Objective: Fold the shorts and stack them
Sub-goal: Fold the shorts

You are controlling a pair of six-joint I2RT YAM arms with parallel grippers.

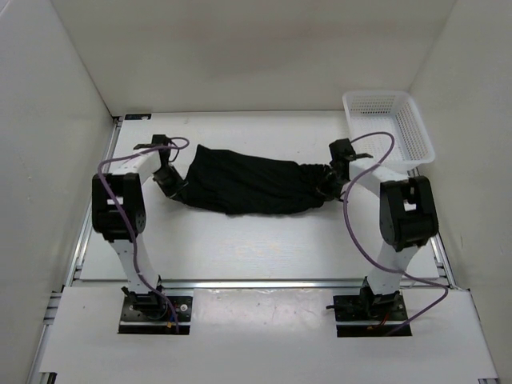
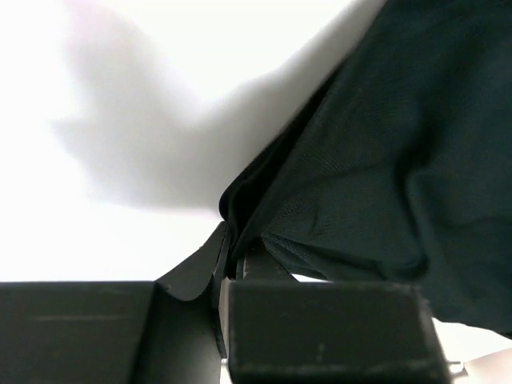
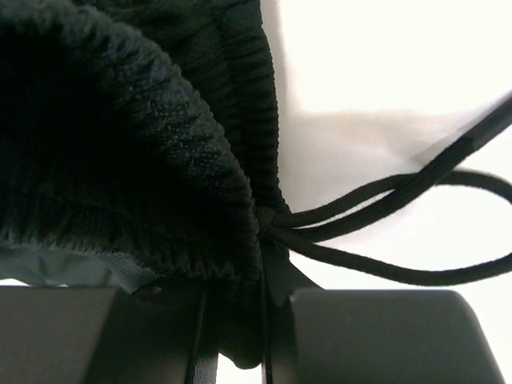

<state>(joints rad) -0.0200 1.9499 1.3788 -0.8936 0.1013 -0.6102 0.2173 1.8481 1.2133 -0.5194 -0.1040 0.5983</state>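
The black shorts [image 1: 248,182] lie stretched between my two grippers on the middle of the table. My left gripper [image 1: 174,186] is shut on the left hem edge; in the left wrist view the thin fabric [image 2: 384,160] is pinched between the jaws [image 2: 232,264]. My right gripper [image 1: 330,182] is shut on the ribbed waistband [image 3: 144,160], clamped between the jaws [image 3: 240,320]. The black drawstring [image 3: 384,208] loops out to the right of the waistband.
A white plastic basket [image 1: 389,126] stands at the back right corner, close behind the right arm. White walls enclose the table on three sides. Purple cables loop off both arms.
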